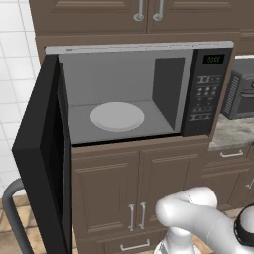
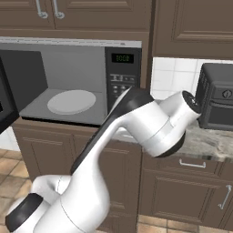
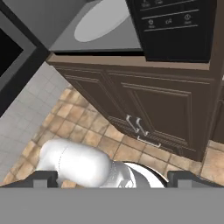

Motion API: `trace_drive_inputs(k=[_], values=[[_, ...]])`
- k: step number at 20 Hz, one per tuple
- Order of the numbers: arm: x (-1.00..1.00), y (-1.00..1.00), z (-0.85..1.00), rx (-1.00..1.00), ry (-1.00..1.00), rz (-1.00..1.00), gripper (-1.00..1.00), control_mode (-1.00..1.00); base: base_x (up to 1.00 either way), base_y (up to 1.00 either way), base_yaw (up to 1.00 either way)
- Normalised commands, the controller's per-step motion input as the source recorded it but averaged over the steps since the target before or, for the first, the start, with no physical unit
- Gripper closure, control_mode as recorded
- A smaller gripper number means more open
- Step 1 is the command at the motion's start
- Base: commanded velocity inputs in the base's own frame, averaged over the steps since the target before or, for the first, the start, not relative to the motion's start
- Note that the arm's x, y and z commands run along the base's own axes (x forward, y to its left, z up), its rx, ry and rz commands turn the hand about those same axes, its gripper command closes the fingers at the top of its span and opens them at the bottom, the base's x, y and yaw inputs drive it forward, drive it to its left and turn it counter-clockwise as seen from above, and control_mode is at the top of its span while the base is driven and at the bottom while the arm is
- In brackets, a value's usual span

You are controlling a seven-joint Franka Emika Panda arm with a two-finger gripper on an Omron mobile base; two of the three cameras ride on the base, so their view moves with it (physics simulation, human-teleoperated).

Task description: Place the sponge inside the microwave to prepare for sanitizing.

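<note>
Two brown cabinet doors [image 1: 136, 191] sit under the open microwave [image 1: 124, 92]; jaws apart.

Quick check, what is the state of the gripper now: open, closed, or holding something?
Gripper: open, holding nothing.

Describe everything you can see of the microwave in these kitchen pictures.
The microwave is a large black built-in unit set in brown cabinetry under upper cupboards. Its door hangs wide open to the left, with a grey bar handle at its outer edge. The grey cavity holds a white round turntable with nothing on it. On the right, a black keypad panel carries a green display.
</note>
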Motion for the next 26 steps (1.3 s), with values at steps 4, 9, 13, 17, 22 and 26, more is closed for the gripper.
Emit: trace_drive_inputs(k=[4,9,13,17,22,26], values=[[0.38,-0.44,0.00,0.00,0.10,-0.07,-1.00,-1.00,0.00,0.00,0.00],[0.31,-0.46,0.00,0.00,0.12,0.00,-1.00,-1.00,0.00,0.00,0.00],[0.31,-0.25,-0.07,0.00,0.04,0.00,-1.00,-1.00,0.00,0.00,0.00],[0.37,-0.18,-0.08,0.00,0.00,0.00,-1.00,-1.00,0.00,0.00,0.00],[0.39,-0.02,-0.16,0.00,0.00,0.00,-1.00,-1.00,0.00,0.00,0.00],[0.42,0.00,-0.17,0.00,0.00,0.00,-1.00,-1.00,0.00,0.00,0.00]])
